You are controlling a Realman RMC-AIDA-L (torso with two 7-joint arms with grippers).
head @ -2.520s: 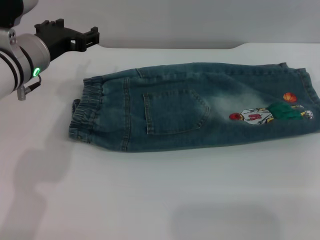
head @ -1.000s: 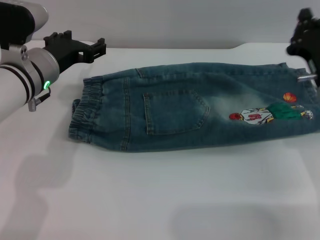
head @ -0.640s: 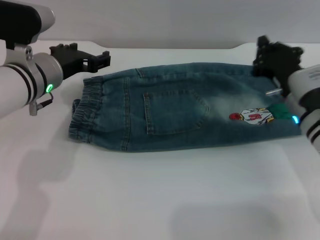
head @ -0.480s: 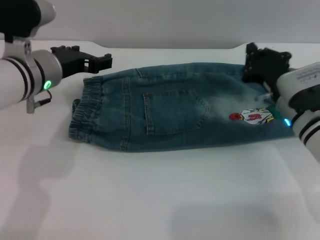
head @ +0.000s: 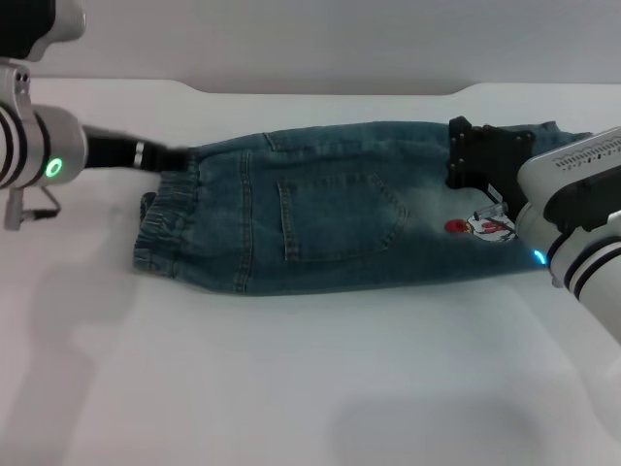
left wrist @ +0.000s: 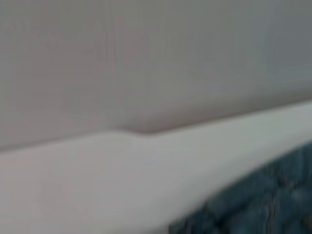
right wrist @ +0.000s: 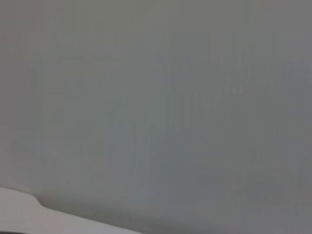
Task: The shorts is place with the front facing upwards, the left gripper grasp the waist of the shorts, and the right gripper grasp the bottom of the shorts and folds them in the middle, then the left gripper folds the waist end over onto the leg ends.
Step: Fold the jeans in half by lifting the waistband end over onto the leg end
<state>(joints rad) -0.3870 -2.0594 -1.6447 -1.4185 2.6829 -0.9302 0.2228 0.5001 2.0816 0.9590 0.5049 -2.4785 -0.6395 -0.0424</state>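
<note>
The shorts (head: 369, 204) lie folded lengthwise on the worktop (head: 291, 388); left pincer (head: 170, 160) at the waist (head: 160, 218), right pincer (head: 485, 160) above the leg ends (head: 543, 209), left fingers open, right fingers shut; waist-over-legs fold remains.

You have a plain white desk (head: 291, 379) filling the near and middle of the scene (soft grey shadows lie on its near left and near middle). Behind its far edge stands a bare grey wall (head: 320, 44).
</note>
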